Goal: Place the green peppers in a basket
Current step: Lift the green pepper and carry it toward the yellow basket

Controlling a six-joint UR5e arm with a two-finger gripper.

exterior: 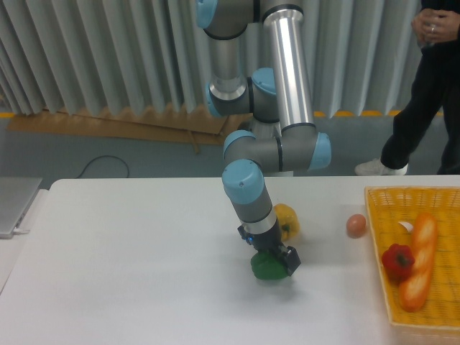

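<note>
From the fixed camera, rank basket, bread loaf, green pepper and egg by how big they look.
1. basket, cut off by the frame
2. bread loaf
3. green pepper, partly hidden by the gripper
4. egg, smallest, though it sits slightly farther back

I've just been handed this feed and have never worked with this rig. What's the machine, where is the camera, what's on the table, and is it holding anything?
The picture comes from one fixed camera facing the table from the front. The grey and blue jointed machine is a robot arm, and at its tip is a two-finger gripper. The gripper is down at the table, right on the green pepper. Its fingers are too dark and small here to tell if they are closed on it. Just behind the arm lies a yellow pepper, and further right an egg. At the right edge sits the yellow basket, already holding a red pepper and a bread loaf. The green pepper is not yet in the basket. A person stands behind the table at the right.
</note>
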